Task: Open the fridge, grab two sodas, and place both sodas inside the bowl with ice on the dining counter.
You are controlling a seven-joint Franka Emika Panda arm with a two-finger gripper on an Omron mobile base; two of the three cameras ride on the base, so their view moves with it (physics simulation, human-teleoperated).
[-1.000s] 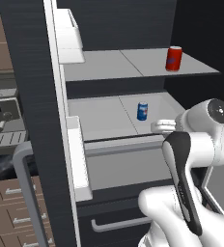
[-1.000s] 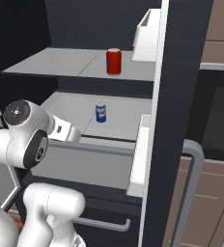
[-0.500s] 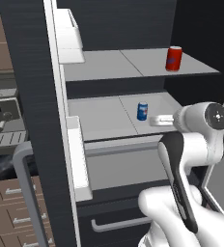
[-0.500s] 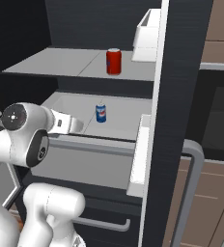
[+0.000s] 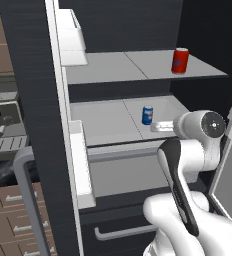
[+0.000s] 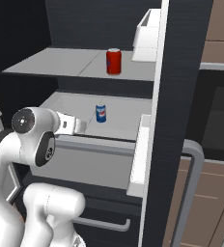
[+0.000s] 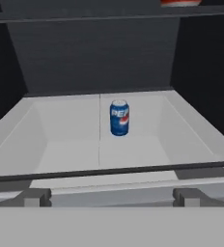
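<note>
Fridge state: door [image 5: 28, 125] is swung open, and pale grey shelves are exposed inside the fridge [image 6: 181, 72].
Blue soda can [image 7: 119, 117]: it is seen upright on the lower shelf [image 7: 70, 144], near the middle, directly ahead of the hand camera.
Red soda can [image 6: 114, 61]: it stands upright on the upper shelf [image 5: 113, 67], well apart from the blue one.
End effector [image 6: 75, 124]: jaws are spread fully and nothing is held; it is placed at the front lip of the lower shelf, short of the blue can.
Tip-over risk: the can could be knocked flat or pushed toward the back wall if one finger meets it before both sides are straddled; a light, narrow can is judged easy to topple.
Shelf-edge risk: the raised front rail [image 7: 109, 173] could be struck by the fingers or wrist if the approach is made too low.
Clearance risk: the upper shelf could be grazed by the hand if the can is lifted steeply on withdrawal.
Grip risk: a grasp taken too near the rim is judged liable to slip on the smooth wall.
</note>
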